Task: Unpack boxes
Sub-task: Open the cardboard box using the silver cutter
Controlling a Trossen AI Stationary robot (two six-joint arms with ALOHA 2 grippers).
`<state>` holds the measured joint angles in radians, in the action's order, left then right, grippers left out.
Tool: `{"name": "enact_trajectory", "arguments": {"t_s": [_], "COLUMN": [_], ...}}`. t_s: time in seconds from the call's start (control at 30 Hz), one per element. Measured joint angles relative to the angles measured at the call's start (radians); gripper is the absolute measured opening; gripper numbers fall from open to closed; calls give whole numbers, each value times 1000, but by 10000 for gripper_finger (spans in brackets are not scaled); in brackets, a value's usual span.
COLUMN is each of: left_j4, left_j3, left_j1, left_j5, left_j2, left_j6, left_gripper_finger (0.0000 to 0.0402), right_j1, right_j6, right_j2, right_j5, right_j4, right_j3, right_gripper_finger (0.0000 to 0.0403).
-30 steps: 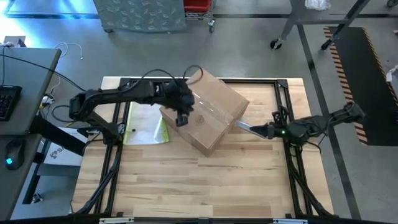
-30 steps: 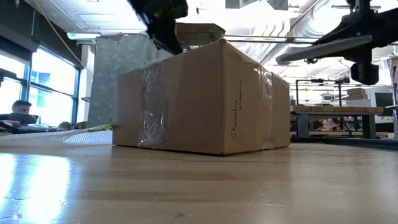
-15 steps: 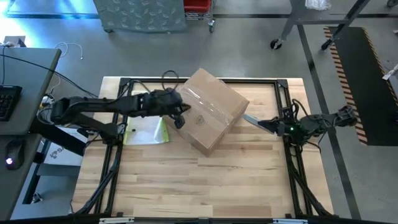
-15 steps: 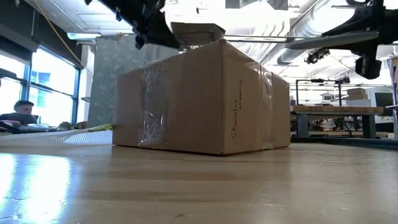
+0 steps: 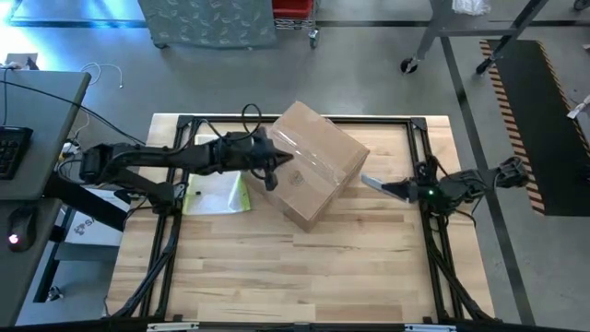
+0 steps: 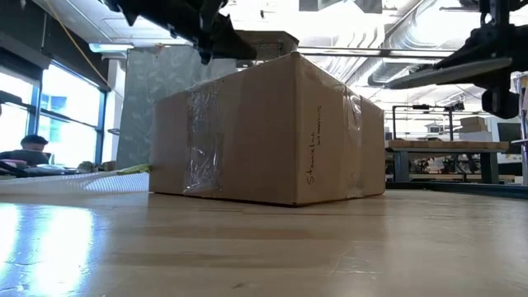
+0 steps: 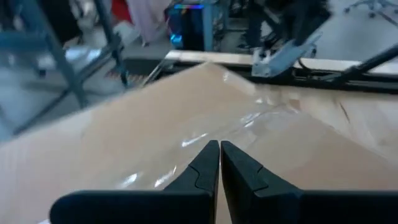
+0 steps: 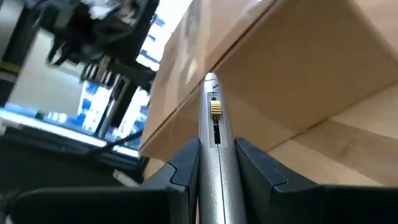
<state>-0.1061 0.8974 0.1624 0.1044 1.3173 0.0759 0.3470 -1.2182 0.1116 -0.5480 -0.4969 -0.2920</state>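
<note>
The brown cardboard box rests on its bottom on the wooden table, turned at an angle, with clear tape across its top. My left gripper is shut and empty. It hovers nearly level at the box's left top edge, its fingertips just over the taped top. My right gripper is to the right of the box, shut on a slim grey utility knife with a yellow slider. The knife's tip stops short of the box's right side. My left gripper is close over the box's top near its left edge; whether it touches the cardboard, I cannot tell. My right gripper pinches the knife's handle between its two fingers. The knife lies along the fingers and sticks out past them. It comes from the table's right side, slanting slightly down, and is clear of the table.
A flat clear sleeve with a yellow edge lies on the table left of the box, under my left arm. Black frame rails run along the table's sides and far edge. Bare wood stretches toward the near edge. A person sits far off.
My left gripper has tipped from pointing steeply down to nearly level while rising a little, and it stays shut at the box's left top edge. My right gripper has drawn back a little toward the table's right edge with the knife. The box has not moved.
</note>
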Motion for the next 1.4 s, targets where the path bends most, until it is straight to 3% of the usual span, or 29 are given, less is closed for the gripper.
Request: {"name": "enact_trajectory", "arguments": {"t_s": [0.3,0.57,0.7,0.83,1.2,1.4], "left_j4": [34,116,119,149,222,257], "left_j3": [1,1,1,1,1,1], "left_j1": [-26,-49,-71,-108,-173,-172], "left_j5": [-69,-68,-66,-67,-13,-15], "left_j2": [6,7,7,7,7,28], "left_j6": [125,144,153,166,111,75], "left_gripper_finger": [0,0,0,0,0,0], "right_j1": [40,197,263,289,288,288], "right_j6": [-38,34,34,-95,-242,-192], "right_j2": [189,281,266,275,275,275], "right_j5": [-38,-280,-385,-445,-481,-462], "right_j4": [191,930,894,858,748,774], "right_j3": [6,279,275,275,275,275], "right_gripper_finger": [59,59,59,59,59,59]}}
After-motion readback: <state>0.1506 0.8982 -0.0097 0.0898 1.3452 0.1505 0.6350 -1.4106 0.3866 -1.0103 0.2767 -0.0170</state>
